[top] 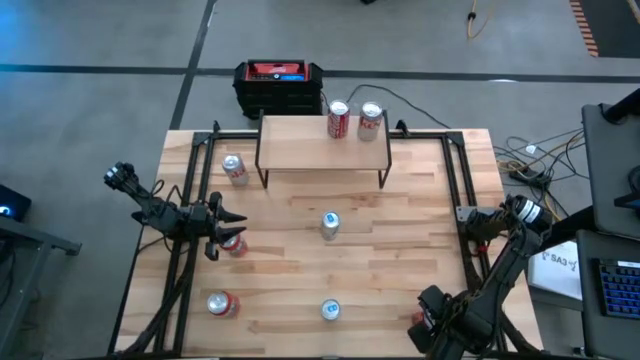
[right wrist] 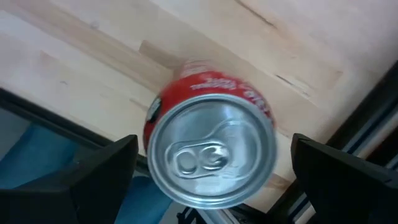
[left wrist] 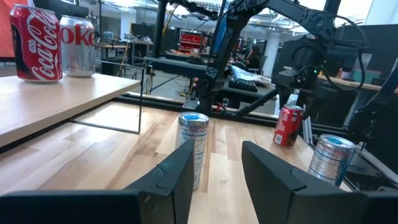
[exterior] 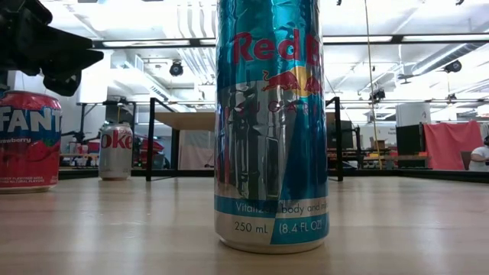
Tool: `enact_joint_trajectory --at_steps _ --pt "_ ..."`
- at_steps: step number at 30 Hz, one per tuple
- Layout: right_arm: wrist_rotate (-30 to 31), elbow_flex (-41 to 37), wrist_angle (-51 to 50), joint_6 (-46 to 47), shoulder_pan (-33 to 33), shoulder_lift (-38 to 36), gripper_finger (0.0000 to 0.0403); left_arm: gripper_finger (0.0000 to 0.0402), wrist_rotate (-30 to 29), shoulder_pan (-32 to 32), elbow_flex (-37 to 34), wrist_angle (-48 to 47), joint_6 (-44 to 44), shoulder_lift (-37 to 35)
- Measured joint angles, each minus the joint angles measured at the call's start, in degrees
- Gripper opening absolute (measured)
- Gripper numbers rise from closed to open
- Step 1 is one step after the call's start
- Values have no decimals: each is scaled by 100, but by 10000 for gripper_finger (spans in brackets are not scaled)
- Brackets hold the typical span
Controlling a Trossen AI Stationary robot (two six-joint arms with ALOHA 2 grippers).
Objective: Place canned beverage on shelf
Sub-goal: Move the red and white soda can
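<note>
The shelf (top: 300, 140), a light wooden board on thin black legs, stands at the table's far middle. A red Coca-Cola can (top: 338, 120) and a silver Diet Coke can (top: 370, 118) stand on it. My right gripper (right wrist: 217, 171) is open at the near right (top: 425, 322), pointing down, with one finger on each side of an upright red can (right wrist: 208, 152); it does not touch the can. My left gripper (left wrist: 214, 180) is open and empty at the table's left (top: 225, 228), with a red can (top: 233, 244) just beside it.
A blue Red Bull can stands mid-table (top: 330, 225), and another near the front edge (top: 331, 311). A red Fanta can (top: 222, 305) stands near left, and a silver can (top: 234, 170) stands left of the shelf. A black-and-red box (top: 278, 85) sits behind the table.
</note>
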Motion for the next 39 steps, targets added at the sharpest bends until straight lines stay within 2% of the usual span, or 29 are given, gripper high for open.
enact_joint_trajectory --at_steps 4,13,23,29,34,39 --pt "-10 -20 0 214 -25 2 379 118 -1 -1 -1 0 2 1" --pt "10 -20 53 41 -88 20 279 118 1 0 -2 -2 2 -1" --pt "27 -15 52 51 -203 -7 287 118 0 0 -2 0 0 0" --pt "214 -35 -182 -935 -815 -198 288 118 1 -2 -2 0 0 -1" --pt "-3 -31 -513 -2166 -1699 -344 283 118 0 -2 -1 0 2 1" --pt "106 -31 -800 -3315 -2633 -574 289 118 -1 -2 0 -2 0 1"
